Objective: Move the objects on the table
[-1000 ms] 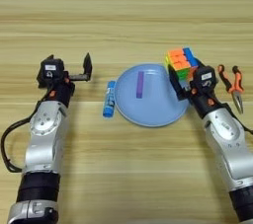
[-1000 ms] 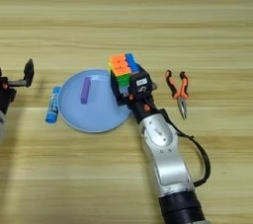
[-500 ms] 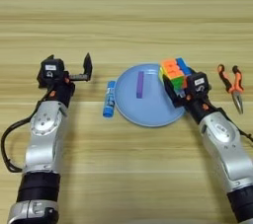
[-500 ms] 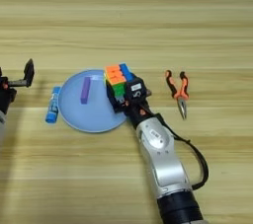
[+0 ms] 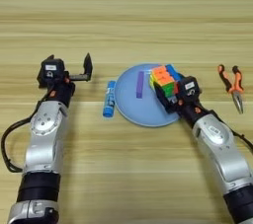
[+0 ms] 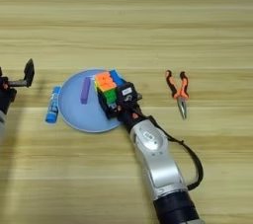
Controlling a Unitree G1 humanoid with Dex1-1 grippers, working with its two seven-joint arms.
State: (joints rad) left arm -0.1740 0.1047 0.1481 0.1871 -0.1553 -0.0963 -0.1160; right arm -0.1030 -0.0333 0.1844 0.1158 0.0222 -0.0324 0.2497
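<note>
No text, brand, number or sign can be read anywhere. Small white patches sit on the black housing of the left gripper [image 5: 79,72] and of the right gripper [image 5: 165,89] — they may be labels (nothing on them can be made out). The blue tube [image 5: 108,99] shows no printing that can be told, the puzzle cube [image 5: 164,80] carries only plain coloured squares, and the purple bar [image 5: 140,84], the light-blue plate [image 5: 129,107], the orange-handled pliers [image 5: 232,87] and the table [image 5: 126,16] bear no marks — only wood grain.
</note>
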